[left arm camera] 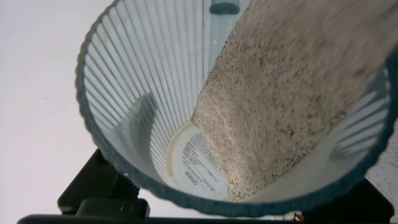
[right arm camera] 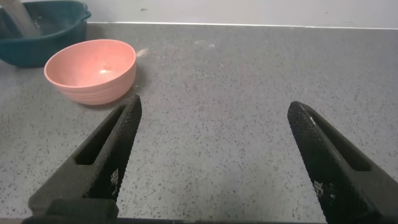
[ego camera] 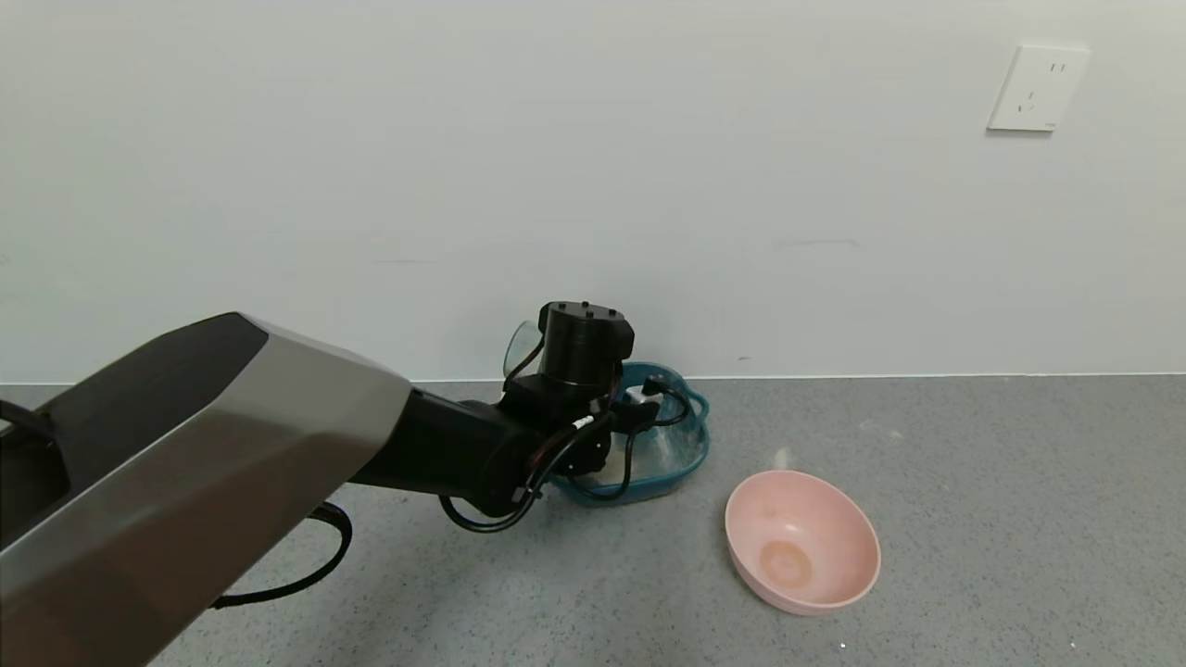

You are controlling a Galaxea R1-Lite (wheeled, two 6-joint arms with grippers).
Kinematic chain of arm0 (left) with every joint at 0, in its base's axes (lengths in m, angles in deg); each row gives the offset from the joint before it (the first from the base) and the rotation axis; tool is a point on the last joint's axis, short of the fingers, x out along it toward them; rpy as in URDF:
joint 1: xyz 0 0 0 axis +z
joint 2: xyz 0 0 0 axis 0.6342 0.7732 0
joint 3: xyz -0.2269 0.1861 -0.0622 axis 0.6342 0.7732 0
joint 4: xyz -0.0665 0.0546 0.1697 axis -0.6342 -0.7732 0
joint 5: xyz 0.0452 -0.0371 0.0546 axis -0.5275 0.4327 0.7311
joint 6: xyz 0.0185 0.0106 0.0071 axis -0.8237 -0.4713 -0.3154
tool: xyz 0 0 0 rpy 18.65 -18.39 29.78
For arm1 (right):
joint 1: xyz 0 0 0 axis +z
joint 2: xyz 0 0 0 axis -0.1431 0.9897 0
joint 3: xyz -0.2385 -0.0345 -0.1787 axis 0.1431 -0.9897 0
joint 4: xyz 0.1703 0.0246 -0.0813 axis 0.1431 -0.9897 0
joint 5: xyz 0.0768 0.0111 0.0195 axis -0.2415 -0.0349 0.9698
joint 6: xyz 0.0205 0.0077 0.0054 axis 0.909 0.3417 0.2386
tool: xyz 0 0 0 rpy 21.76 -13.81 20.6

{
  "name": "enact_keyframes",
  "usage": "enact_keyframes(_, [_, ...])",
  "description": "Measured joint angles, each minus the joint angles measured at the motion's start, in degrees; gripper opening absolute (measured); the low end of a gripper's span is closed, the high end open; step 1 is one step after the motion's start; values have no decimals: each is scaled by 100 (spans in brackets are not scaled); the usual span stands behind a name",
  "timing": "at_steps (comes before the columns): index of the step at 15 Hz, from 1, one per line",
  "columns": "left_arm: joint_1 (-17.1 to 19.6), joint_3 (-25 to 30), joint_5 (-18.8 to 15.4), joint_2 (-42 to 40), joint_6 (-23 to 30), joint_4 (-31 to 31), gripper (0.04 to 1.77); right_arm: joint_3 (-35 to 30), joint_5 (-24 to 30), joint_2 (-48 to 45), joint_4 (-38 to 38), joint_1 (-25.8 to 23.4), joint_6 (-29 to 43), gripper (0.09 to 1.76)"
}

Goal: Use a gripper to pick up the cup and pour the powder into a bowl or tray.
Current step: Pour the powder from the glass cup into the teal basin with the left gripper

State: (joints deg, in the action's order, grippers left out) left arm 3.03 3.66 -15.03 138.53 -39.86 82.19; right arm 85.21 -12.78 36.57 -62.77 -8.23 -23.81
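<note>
My left gripper is shut on the ribbed pale blue-grey cup and holds it tipped on its side over the teal squarish dish by the wall. In the left wrist view the cup's inside fills the picture. The beige powder lies along its lower wall, reaching from the base to the rim. The wrist and cables hide most of the dish's inside in the head view. My right gripper is open and empty over bare table, out of the head view.
A round pink bowl with an orange-tan stain stands right of the dish, nearer to me; it also shows in the right wrist view, with the dish behind it. The white wall rises just behind the dish.
</note>
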Motion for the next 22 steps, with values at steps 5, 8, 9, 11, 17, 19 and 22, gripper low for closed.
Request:
enact_keyframes(5, [-5,11,77,-2,2,0,133,0,-2,0,0,0,2,171])
enact_keyframes(8, [-5,11,88,0,2,2,133,0,0,0,0,0,2,171])
enact_keyframes(9, [-5,11,88,0,0,2,133,0,0,0,0,0,0,171])
enact_keyframes(11, [-5,11,88,0,2,0,133,0,0,0,0,0,2,171])
enact_keyframes(17, [6,108,79,-22,85,286,133,0,0,0,0,0,2,171])
enact_keyframes(19, [23,246,74,-48,96,621,133,0,-2,0,0,0,2,171])
enact_keyframes(22, [39,601,24,-108,113,1243,133,0,-2,0,0,0,2,171])
